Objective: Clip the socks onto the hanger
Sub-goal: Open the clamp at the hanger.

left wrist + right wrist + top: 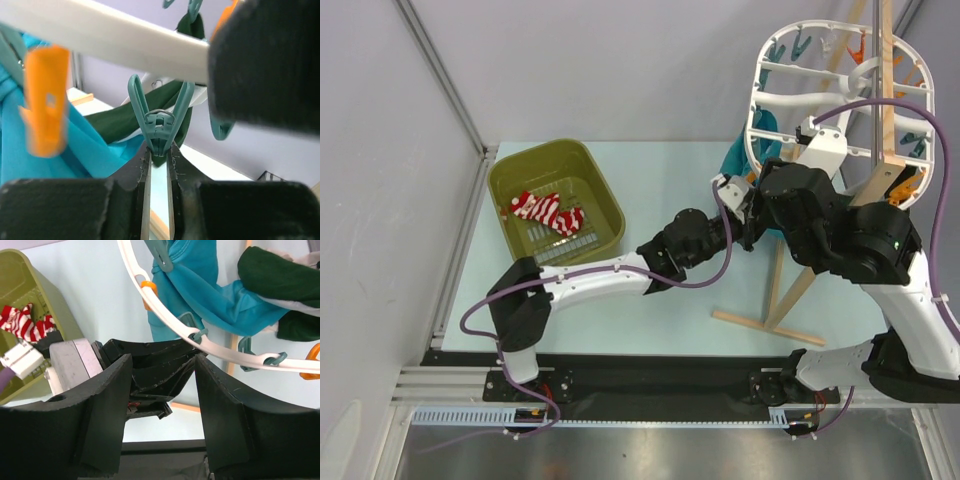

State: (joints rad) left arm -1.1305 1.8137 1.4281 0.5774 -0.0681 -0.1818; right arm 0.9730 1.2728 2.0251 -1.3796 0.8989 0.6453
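Nearest the left wrist lens, the left claw stands almost closed. Its fingers are parted only by a narrow slit, and the narrow end of a teal clip is lodged between the tips and appears pinched there. That clip's two legs spread away toward the white rim above it. The right claw stands wide apart and holds nothing; the black nose of the left arm shows in the gap between its fingers, and whether they touch cannot be told. The pale blue counter carries all items. The hanger, a white oval frame with crossbars, hangs tilted at the far right on a wooden stand whose feet rest on the counter. Both arms reach toward the hanger's lower rim and meet just beside it. An olive-green basket sits at the far left of the counter, well apart from the hanger. A teal cloth hangs from the rim, with a dark green cloth just beside it on the same frame. The socks, striped red and white, lie crumpled together on the basket floor, clear of both claws and unclipped. An orange clip, blurred, hangs from the rim to the left of the gripped teal one.
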